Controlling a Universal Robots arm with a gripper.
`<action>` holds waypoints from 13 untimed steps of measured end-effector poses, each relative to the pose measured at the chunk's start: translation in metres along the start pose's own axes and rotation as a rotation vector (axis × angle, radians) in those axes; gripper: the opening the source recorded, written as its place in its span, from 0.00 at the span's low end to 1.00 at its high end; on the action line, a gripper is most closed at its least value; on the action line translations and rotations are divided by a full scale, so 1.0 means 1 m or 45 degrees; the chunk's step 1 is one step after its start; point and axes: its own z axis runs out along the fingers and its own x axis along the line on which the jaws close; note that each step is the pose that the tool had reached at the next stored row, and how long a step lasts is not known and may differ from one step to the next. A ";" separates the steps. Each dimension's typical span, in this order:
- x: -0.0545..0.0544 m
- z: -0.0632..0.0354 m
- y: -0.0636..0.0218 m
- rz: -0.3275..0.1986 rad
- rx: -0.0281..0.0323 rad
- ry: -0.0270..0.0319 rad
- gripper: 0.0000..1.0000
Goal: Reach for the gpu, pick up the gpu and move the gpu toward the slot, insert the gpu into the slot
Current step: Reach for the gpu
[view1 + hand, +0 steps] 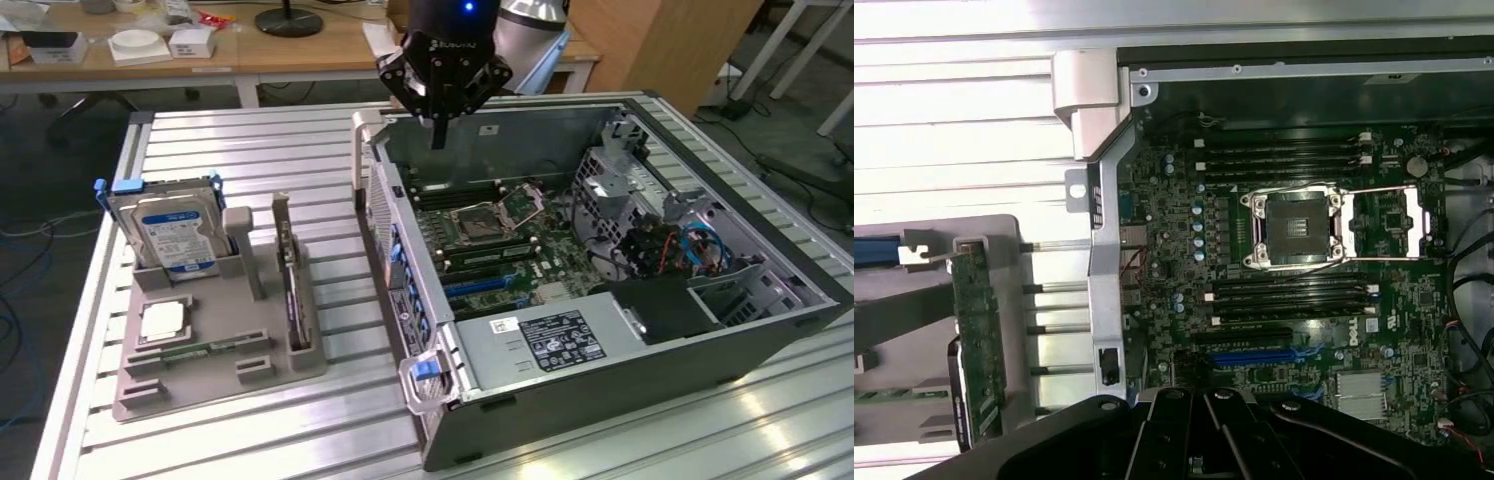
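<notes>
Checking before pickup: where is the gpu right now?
The gpu stands on edge in the grey holder on the exterior view's left, between the hard drive and the open computer case.

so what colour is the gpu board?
The gpu board is green. The wrist view shows it best.

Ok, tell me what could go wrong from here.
1. The gripper hangs shut over the case, apart from the gpu; reaching shut, it could knock the card over in its holder.
2. The gpu stands on edge close to the holder's post, so a grasp may snag there.
3. The blue slot sits down inside the case with memory slots alongside; a tilted card might strike those.
</notes>
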 end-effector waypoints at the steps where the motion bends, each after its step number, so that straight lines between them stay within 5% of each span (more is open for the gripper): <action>1: 0.001 0.0000 -0.0001 0.000 0.0001 0.0000 0.10; 13: 0.008 0.0001 -0.0006 0.000 0.0000 0.0005 0.10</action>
